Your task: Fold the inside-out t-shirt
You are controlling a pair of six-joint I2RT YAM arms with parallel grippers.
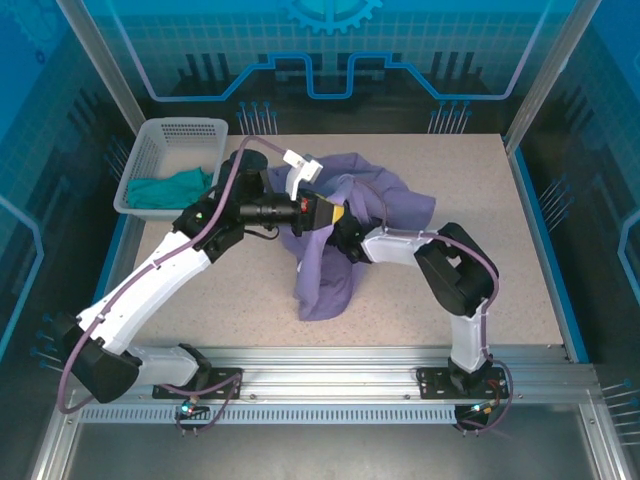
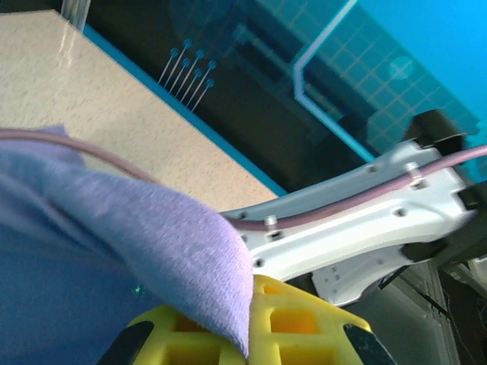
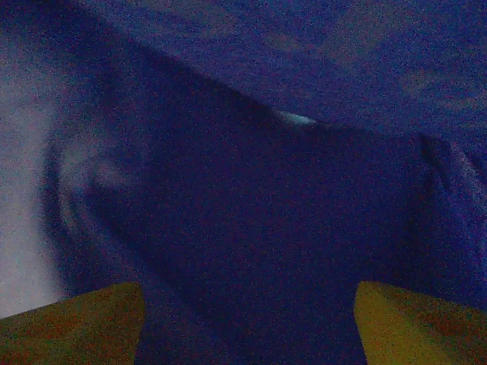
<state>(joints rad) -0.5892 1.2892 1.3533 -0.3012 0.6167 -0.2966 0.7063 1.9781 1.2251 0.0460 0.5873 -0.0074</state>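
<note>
Your left fingers (image 2: 289, 319) look clamped on the t-shirt (image 1: 325, 285) at the centre of the worktop (image 1: 480, 190); your right fingers (image 3: 76, 319) stand wide under its cloth.

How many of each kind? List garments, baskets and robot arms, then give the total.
Garments: 2 (purple t-shirt, teal garment)
Baskets: 1 (white basket)
Robot arms: 2 (left arm, right arm)
Total: 5
</note>
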